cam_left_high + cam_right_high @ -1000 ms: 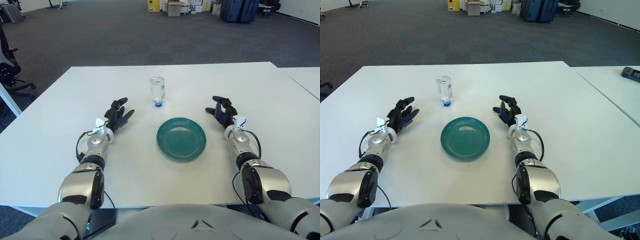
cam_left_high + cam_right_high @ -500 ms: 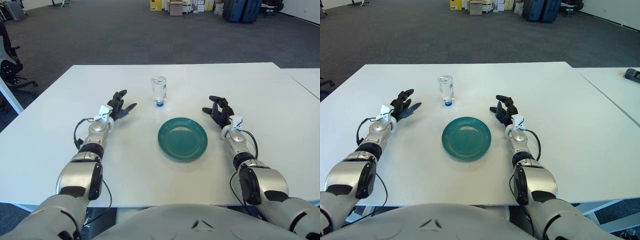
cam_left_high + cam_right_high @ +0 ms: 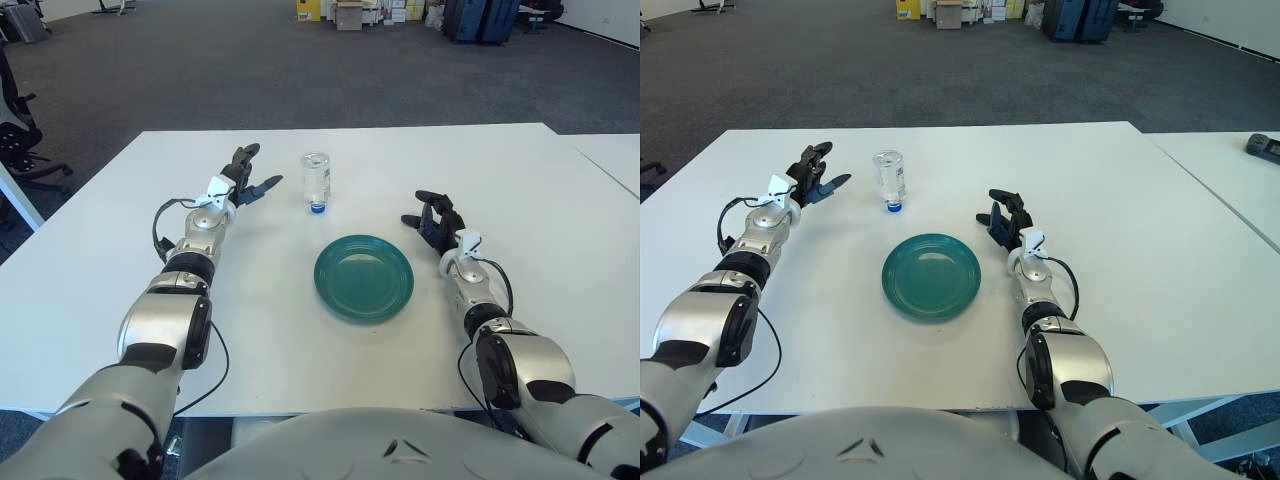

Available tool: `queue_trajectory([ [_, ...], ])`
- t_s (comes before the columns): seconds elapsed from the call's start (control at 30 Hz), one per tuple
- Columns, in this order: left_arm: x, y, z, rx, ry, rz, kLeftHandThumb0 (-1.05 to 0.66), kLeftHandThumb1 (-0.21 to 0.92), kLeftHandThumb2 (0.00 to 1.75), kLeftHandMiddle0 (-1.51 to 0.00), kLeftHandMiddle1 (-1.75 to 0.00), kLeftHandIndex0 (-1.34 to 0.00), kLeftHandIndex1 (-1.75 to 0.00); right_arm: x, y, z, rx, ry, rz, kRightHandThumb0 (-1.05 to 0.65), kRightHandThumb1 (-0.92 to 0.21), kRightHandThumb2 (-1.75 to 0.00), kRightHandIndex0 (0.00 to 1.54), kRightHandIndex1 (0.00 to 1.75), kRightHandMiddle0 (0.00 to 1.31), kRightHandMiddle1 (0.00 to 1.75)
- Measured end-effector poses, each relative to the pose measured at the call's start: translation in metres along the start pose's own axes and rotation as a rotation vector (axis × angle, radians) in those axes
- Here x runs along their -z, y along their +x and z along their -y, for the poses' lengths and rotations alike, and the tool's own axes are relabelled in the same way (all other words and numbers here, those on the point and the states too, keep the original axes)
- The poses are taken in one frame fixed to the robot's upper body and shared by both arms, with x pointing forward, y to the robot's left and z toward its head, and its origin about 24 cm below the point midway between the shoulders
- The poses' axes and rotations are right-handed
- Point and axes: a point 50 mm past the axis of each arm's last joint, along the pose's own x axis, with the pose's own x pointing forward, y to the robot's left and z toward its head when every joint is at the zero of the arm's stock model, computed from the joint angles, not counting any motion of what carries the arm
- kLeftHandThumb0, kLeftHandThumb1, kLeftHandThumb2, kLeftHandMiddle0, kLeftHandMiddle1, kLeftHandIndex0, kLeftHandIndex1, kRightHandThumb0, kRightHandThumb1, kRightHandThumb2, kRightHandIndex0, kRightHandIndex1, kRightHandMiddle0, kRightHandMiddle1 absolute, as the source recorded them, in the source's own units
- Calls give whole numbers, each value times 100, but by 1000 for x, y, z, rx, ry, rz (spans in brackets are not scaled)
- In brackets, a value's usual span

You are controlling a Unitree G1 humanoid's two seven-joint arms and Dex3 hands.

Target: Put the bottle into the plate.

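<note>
A small clear bottle (image 3: 316, 180) with a blue cap stands upside down on the white table (image 3: 520, 170), resting on its cap. Just in front of it sits a round teal plate (image 3: 364, 277), with nothing on it. My left hand (image 3: 244, 182) hovers to the left of the bottle, fingers spread and holding nothing, a short gap away from it. My right hand (image 3: 430, 218) shows to the right of the plate, fingers loosely curled and holding nothing.
A second white table (image 3: 1240, 170) stands at the right with a dark object (image 3: 1263, 146) on it. Dark carpet lies beyond the far edge, with boxes and cases at the back of the room.
My left hand has moved forward and to the right, from beside the plate up to a spot left of the bottle. The right hand has crept slightly to the left.
</note>
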Motion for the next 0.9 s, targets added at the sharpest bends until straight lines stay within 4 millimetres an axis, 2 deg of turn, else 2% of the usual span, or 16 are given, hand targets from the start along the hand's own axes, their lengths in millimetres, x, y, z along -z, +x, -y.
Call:
queue_trajectory([
  [0.3, 6, 3, 25, 39, -33, -68, -98, 92, 4, -11, -1, 0, -28, 0, 0, 1, 11, 1, -3, -64, -92, -85, 62, 61, 10, 95],
  [0.5, 2, 8, 42, 74, -61, -82, -99, 92, 4, -9, 0, 0, -19, 0, 0, 1, 17, 0, -1, -63, -92, -86, 62, 62, 10, 96],
  [0.9, -5, 13, 58, 124, -15, -88, -100, 92, 4, -9, 0, 0, -8, -1, 1, 1, 20, -3, 2, -64, -92, -87, 61, 64, 10, 96],
])
